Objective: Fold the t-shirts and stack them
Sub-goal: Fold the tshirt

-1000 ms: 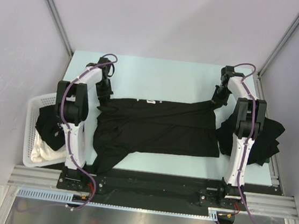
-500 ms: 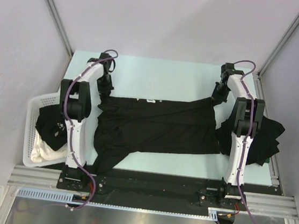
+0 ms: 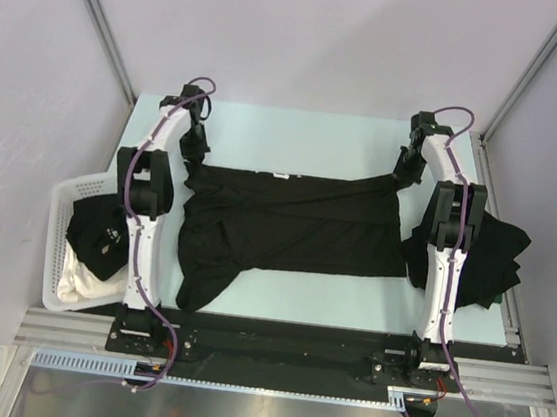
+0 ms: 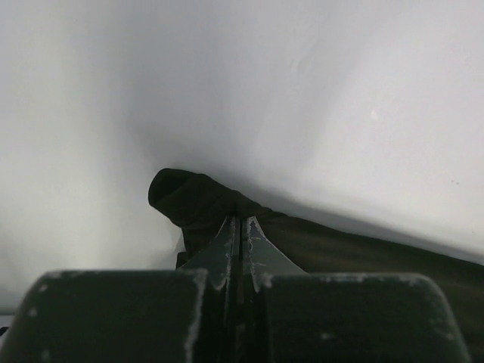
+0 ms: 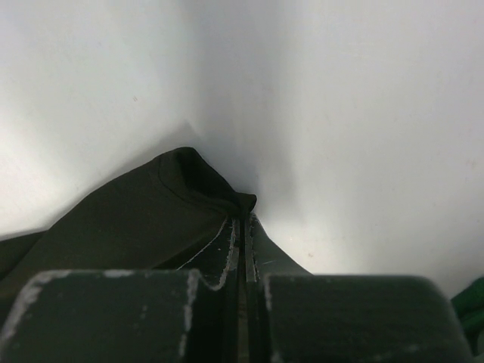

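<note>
Both left gripper (image 4: 240,223) and right gripper (image 5: 242,221) pinch far corners of the t-shirt (image 3: 297,226), seemingly taut.

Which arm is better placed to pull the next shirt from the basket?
Left, likely: the basket sits beside its base, far from the right gripper. But the left gripper is shut on the spread shirt now.

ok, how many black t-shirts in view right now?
3: a spread t-shirt in the middle of the table; a black heap at its right edge; a crumpled t-shirt in the basket, left. The heap may hide more.
</note>
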Controlling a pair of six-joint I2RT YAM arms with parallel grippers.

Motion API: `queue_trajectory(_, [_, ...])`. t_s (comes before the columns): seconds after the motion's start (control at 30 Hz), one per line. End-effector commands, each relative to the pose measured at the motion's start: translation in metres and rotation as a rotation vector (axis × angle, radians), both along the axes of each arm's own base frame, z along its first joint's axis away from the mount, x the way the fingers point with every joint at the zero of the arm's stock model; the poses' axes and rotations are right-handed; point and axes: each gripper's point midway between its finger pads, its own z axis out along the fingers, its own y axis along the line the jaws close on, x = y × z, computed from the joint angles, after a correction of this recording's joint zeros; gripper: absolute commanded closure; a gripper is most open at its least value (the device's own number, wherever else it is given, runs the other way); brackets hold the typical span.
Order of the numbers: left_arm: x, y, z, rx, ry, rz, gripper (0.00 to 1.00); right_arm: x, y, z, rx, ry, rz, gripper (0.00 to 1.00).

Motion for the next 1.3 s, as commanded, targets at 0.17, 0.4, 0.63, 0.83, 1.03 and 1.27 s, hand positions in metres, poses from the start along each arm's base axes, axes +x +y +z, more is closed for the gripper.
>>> queue_trajectory(0.17, [0.044,0.007,0.029,-0.006,-0.138,-0.027,1.0,0.038,0.003,-0.006,-0.014,-0.109,-0.021,1.0])
queue_trajectory(0.4, [0.061,0.002,0.03,-0.035,-0.196,-0.028,1.0,0.06,0.007,-0.003,0.003,-0.191,-0.025,1.0])
queue_trajectory(0.63, [0.077,0.0,0.032,-0.047,-0.254,-0.012,1.0,0.074,0.008,-0.003,0.009,-0.237,-0.039,1.0])
queue_trajectory(0.83, [0.093,0.017,0.043,-0.042,-0.329,0.019,1.0,0.089,0.012,0.007,0.011,-0.318,-0.031,1.0])
queue_trajectory(1.03, [0.108,0.02,0.058,-0.019,-0.406,0.014,1.0,0.109,0.007,0.016,-0.004,-0.396,-0.022,1.0])
queue_trajectory(1.27, [0.114,0.016,0.061,-0.046,-0.433,0.005,1.0,0.112,0.004,0.009,-0.008,-0.397,-0.014,1.0])
